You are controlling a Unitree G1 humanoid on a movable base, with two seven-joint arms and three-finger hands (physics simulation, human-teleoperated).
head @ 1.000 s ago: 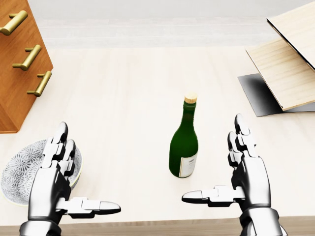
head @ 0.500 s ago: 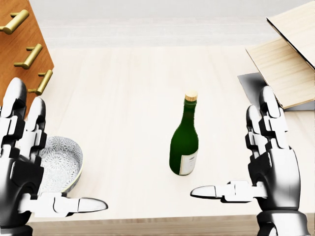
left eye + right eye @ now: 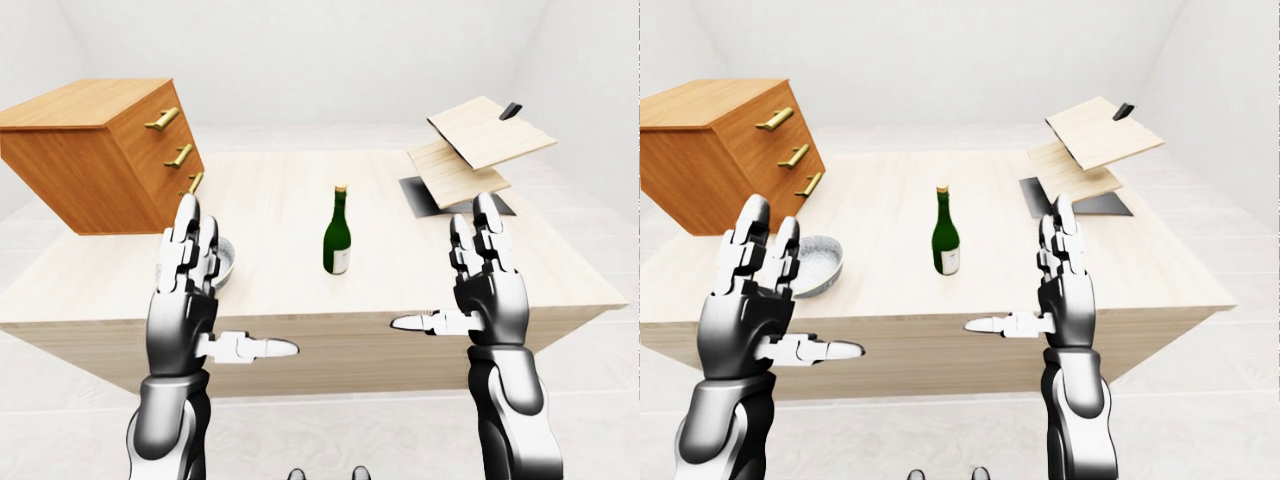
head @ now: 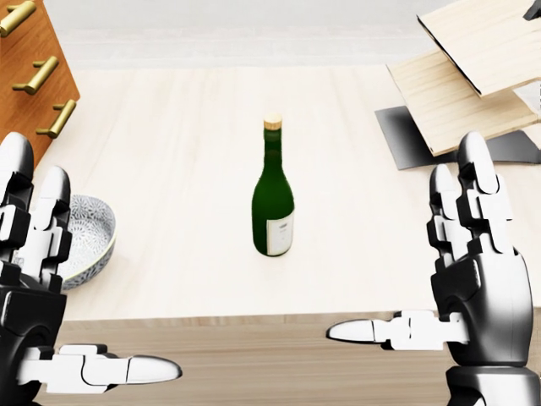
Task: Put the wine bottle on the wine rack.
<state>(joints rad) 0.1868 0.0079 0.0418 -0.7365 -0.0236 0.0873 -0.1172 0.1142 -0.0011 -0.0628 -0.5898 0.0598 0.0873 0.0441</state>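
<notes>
A green wine bottle [image 4: 273,203] with a cork and a white label stands upright on the light wooden table [image 4: 169,127], near the middle. The wine rack [image 4: 461,80], made of slanted light wood boards on a dark base plate [image 4: 404,135], sits at the top right of the head view. My left hand [image 4: 89,275] is open and empty at the lower left, with its fingers raised. My right hand [image 4: 406,241] is open and empty at the lower right. The bottle stands between the two hands and beyond them, touched by neither.
A patterned grey bowl [image 4: 89,237] sits on the table next to my left hand. A brown drawer cabinet [image 3: 100,150] with gold handles stands on the table's left part. The table's near edge [image 4: 254,320] runs across the lower part of the head view.
Both hands have risen. The whole picture has shifted up and to the left, so the camera has moved; the bottle still stands upright in the same place on the table.
</notes>
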